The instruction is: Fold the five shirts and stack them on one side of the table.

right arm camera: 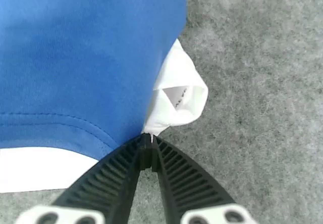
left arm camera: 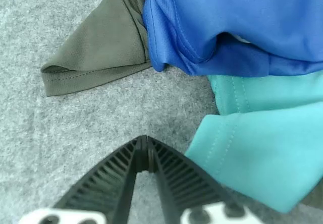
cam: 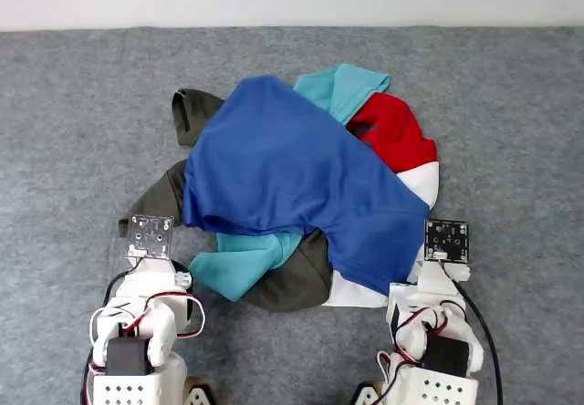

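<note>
1. Left gripper (left arm camera: 147,146): fingers (left arm camera: 174,181) pressed together with nothing between them, tips over bare grey table (cam: 73,104).
2. Right gripper (right arm camera: 146,142): fingers likewise closed and empty, tips at the near edge of the heap.
3. Blue shirt (cam: 292,172): top of the heap, ahead of both sets of fingers. Its long axis runs diagonally, from well ahead of the left fingers to just ahead of the right ones, where a stitched hem lies just beyond the tips.
4. White shirt (right arm camera: 176,93): under the blue. A folded corner pokes out just ahead of the right fingertips; whether it touches them cannot be told.
5. Teal shirt (left arm camera: 262,148): under the blue. One end lies near the left fingers on the side toward the other arm, apart from them. The other end points out at the far side of the heap.
6. Olive shirt (left arm camera: 96,47): sleeve ahead of the left fingers, apart, cuff pointing away from the heap.
7. Red shirt (cam: 392,131): well ahead of the right fingers, between teal and white.
</note>
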